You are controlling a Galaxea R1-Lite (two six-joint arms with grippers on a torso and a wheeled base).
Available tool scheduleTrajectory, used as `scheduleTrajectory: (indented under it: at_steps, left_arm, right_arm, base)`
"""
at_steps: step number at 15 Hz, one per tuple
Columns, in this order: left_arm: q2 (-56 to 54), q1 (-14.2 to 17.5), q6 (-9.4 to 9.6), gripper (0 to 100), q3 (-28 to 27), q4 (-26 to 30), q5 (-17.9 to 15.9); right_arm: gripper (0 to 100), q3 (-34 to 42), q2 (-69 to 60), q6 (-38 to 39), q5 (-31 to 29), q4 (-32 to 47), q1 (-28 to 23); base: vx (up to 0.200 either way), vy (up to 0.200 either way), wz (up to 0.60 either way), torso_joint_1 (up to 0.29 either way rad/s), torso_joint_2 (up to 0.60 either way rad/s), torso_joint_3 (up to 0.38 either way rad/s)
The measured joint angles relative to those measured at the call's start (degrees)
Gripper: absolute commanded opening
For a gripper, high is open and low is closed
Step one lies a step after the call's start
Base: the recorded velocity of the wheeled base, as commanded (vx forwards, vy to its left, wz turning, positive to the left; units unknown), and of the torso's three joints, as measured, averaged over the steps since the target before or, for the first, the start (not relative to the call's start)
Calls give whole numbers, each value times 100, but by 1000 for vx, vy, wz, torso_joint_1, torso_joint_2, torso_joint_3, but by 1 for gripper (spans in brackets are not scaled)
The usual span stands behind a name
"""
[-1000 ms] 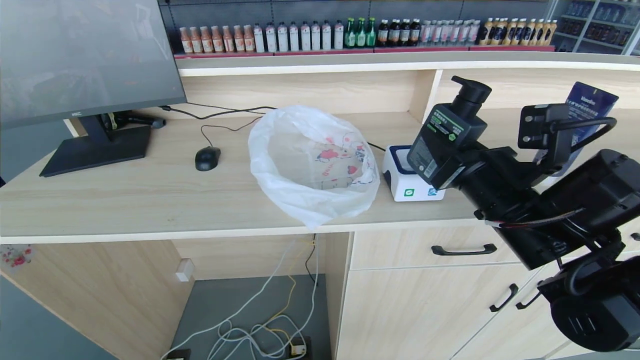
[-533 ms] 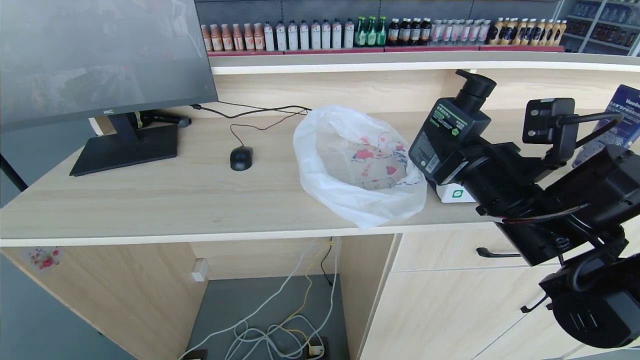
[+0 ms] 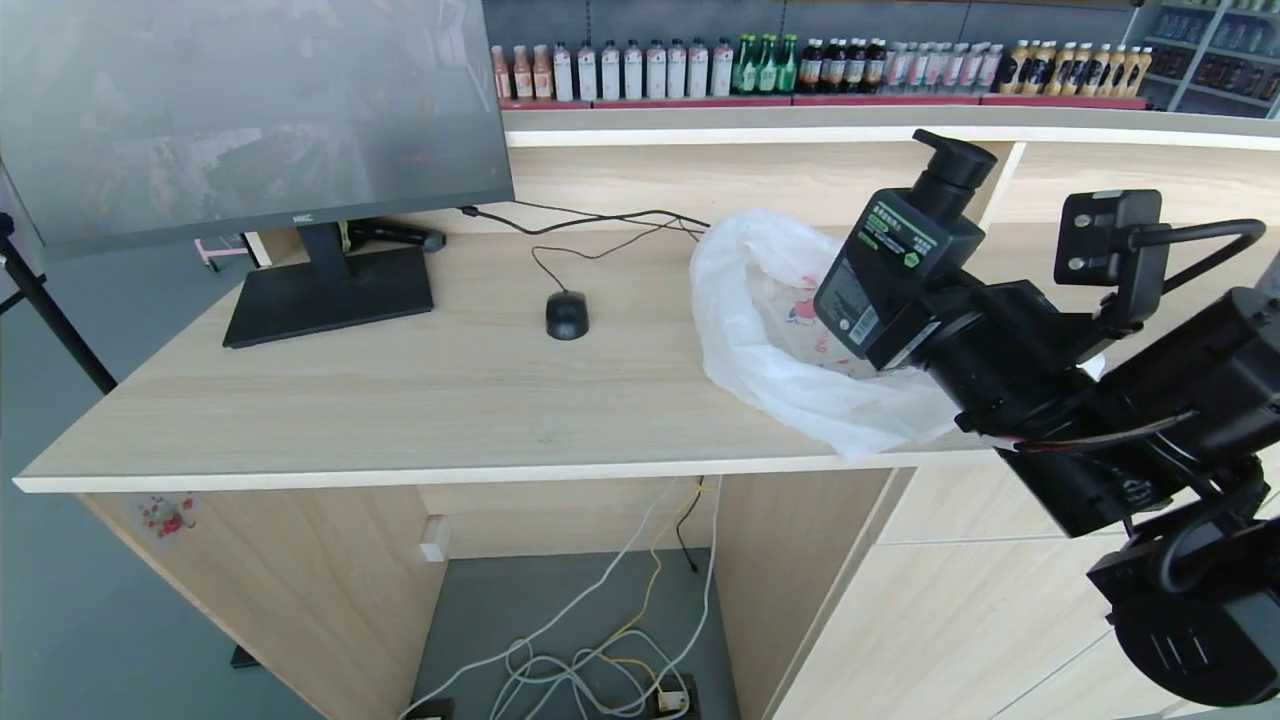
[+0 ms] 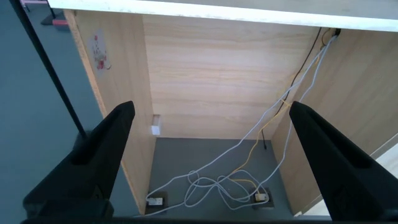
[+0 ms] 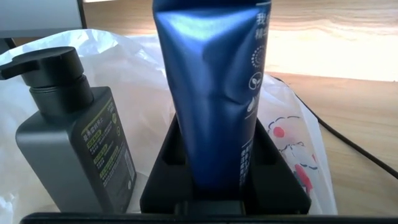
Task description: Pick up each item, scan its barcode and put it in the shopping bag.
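The pump bottle (image 3: 895, 270), dark grey with a black pump head, hangs tilted at the end of the right arm, its barcode label turned toward the head camera. The right gripper (image 3: 935, 345) is clamped on its lower body. It is raised off the wooden counter (image 3: 400, 390) at the right side of the open white shopping bag (image 3: 770, 350); I cannot tell whether it is over the bag's mouth or just in front. In the right wrist view the bottle stands just beside a blue tube (image 5: 214, 93) seated in a black cradle (image 5: 186, 180); I cannot tell whether that cradle is the gripper's. The left gripper (image 4: 211, 109) hangs below the counter, fingers spread wide with nothing between them, above loose cables (image 4: 217, 186).
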Motion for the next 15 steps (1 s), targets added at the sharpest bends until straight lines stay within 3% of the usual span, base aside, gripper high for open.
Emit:
scheduleTrajectory:
  at_steps: [6,10,15]
  left_arm:
    - [0,7,37,100,0,5,-4]
    - [0,7,-2,100,-2,7,-2]
    - [0,7,-7,100,-2,5,-2]
  right_arm:
    - [0,5,28,7,-16,-4,52]
    - [0,-39,26,7,-11,-4,83]
    - [0,-50,45,15,-16,0,82]
  base:
    - [0,0,0,0,0,0]
    - [200,0,0,2,2,2]
    - [0,0,0,0,0,0]
